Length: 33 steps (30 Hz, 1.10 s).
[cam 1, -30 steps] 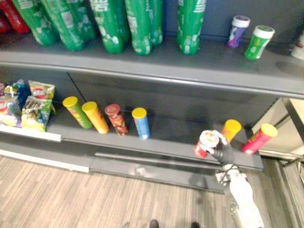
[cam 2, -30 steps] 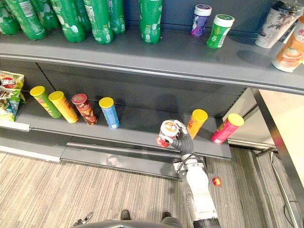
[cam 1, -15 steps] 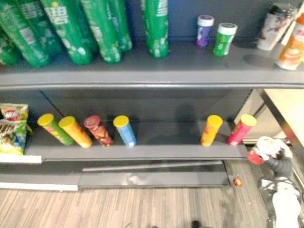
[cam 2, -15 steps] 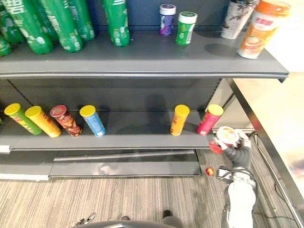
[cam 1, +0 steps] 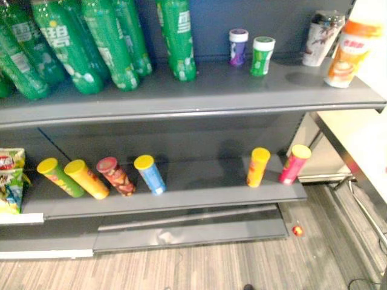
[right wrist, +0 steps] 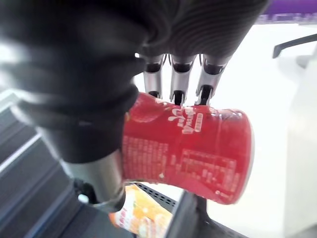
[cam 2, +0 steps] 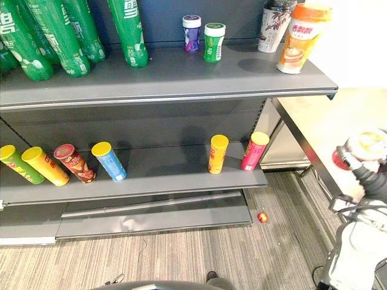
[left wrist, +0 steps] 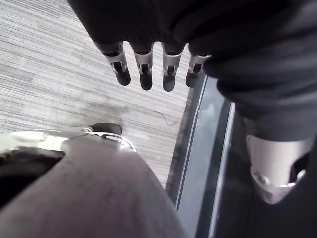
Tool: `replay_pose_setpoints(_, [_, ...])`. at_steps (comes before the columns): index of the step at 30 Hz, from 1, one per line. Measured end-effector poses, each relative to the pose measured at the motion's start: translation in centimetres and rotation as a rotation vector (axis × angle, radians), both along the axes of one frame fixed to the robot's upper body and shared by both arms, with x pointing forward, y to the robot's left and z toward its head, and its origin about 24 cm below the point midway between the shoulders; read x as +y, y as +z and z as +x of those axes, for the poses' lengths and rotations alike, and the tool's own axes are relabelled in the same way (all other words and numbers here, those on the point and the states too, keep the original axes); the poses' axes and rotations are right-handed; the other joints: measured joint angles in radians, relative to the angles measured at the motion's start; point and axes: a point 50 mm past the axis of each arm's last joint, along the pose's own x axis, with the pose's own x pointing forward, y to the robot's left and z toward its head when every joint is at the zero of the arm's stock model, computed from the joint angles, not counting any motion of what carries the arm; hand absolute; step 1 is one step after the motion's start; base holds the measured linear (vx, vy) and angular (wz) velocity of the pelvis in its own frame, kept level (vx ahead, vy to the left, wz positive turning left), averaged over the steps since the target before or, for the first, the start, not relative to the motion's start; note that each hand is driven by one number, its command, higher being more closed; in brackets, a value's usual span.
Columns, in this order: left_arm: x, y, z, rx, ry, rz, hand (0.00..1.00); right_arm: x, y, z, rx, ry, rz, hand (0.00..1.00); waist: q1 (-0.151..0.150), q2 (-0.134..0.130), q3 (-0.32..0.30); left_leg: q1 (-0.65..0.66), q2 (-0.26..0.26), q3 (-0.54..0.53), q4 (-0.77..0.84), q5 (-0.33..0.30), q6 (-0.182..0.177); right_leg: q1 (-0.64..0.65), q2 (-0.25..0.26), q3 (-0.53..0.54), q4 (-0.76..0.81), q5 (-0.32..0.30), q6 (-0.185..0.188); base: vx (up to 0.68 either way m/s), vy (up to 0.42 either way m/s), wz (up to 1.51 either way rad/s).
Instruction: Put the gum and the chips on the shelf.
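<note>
My right hand (right wrist: pixel 174 74) is clamped round the red chips can (cam 2: pixel 354 151) at the right edge of the frame, well apart from the shelf (cam 2: pixel 169 178). I judge the can light, stiff and smooth, so grip mid-body, not the lid. My left hand (left wrist: pixel 143 69) hangs with fingers straight.

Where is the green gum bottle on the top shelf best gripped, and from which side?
Probably round its middle, below the cap, from the front: the green gum bottle stands upright, with the purple bottle close on its left and the wall behind.
</note>
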Motion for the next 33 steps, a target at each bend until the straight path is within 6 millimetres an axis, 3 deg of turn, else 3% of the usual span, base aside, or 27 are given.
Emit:
replay_pose_setpoints(5, [0.1, 0.0, -0.1, 0.001, 0.005, 0.002, 0.00, 0.2, 4.9, 1.4, -0.146, 0.050, -0.121, 1.00, 0.002, -0.005, -0.006, 0.000, 0.000, -0.003, 0.000, 0.002, 0.002, 0.001, 0.000, -0.004, 0.000, 0.001, 0.000, 0.00, 0.000, 0.00])
replay_pose_setpoints(9, [0.1, 0.0, -0.3, 0.007, 0.003, 0.003, 0.00, 1.0, 6.6, 2.6, -0.199, 0.121, -0.141, 1.00, 0.002, -0.006, -0.019, 0.000, 0.000, -0.006, 0.000, 0.003, 0.003, 0.003, 0.000, -0.008, -0.001, 0.001, 0.000, 0.00, 0.000, 0.00])
replay_pose_setpoints(14, [0.2, 0.0, -0.6, 0.020, -0.029, 0.007, 0.00, 2.8, 6.9, 5.6, -0.207, 0.279, -0.083, 1.00, 0.005, -0.016, -0.034, 0.006, 0.001, -0.010, 0.000, 0.005, 0.005, 0.018, -0.001, -0.018, -0.007, 0.004, -0.003, 0.00, -0.006, 0.04])
replay_pose_setpoints(17, [0.2, 0.0, -0.8, 0.034, -0.063, 0.010, 0.00, 5.0, 6.7, 8.2, -0.172, 0.436, -0.044, 1.00, 0.009, -0.015, -0.035, 0.008, 0.001, -0.008, 0.000, 0.008, 0.008, 0.023, 0.000, -0.017, -0.019, 0.014, -0.003, -0.04, -0.007, -0.01])
replay_pose_setpoints(25, [0.5, 0.0, -0.9, 0.061, -0.099, 0.018, 0.00, 9.3, 6.0, 13.0, -0.042, 0.698, 0.065, 1.00, 0.040, -0.025, -0.037, 0.006, 0.001, -0.009, -0.001, 0.013, 0.011, 0.028, 0.000, -0.018, -0.032, 0.026, -0.005, 0.00, -0.001, 0.00])
replay_pose_setpoints(33, [0.7, 0.0, -0.8, 0.074, -0.102, 0.028, 0.00, 12.4, 7.9, 15.6, -0.023, 0.815, 0.055, 1.00, 0.061, -0.032, -0.039, 0.005, 0.001, -0.015, 0.000, 0.017, 0.012, 0.038, 0.000, -0.022, -0.049, 0.034, -0.007, 0.00, -0.002, 0.01])
